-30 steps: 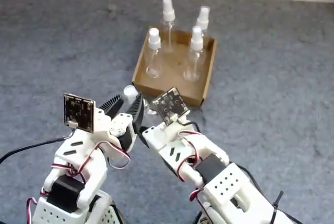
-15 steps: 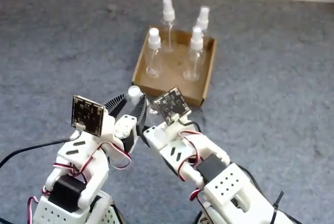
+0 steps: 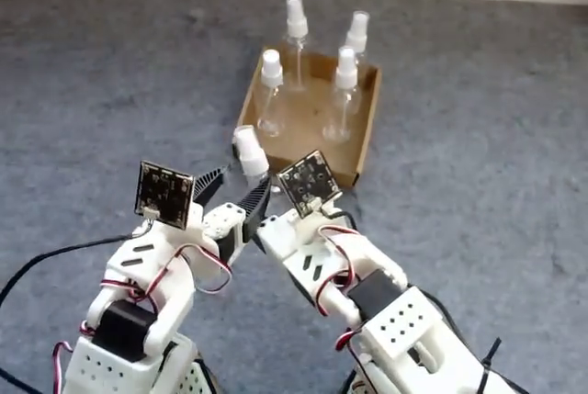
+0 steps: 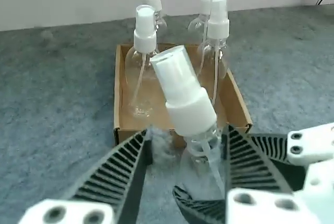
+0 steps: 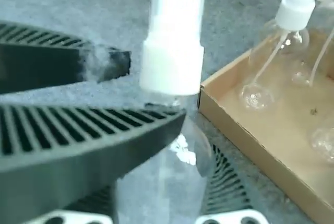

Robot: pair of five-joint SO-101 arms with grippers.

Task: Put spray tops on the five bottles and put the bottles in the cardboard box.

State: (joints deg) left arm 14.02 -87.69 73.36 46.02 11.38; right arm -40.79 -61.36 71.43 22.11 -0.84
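Note:
A clear bottle with a white spray top stands tilted just in front of the cardboard box, near its front left corner. My right gripper is shut on the bottle's body. My left gripper is open, one finger on each side of the bottle's neck, with the spray top rising past the fingertips. Four capped bottles stand inside the box. Two of them stand near its far wall.
Grey carpet-like table surface stretches on all sides of the box. Both arms crowd together at the front, close to the box's front wall. The box interior has free floor between and in front of its four bottles.
The left arm has shifted only slightly to the right. The spray top has moved with it, up and right, and now sits over the bottle held by the right gripper.

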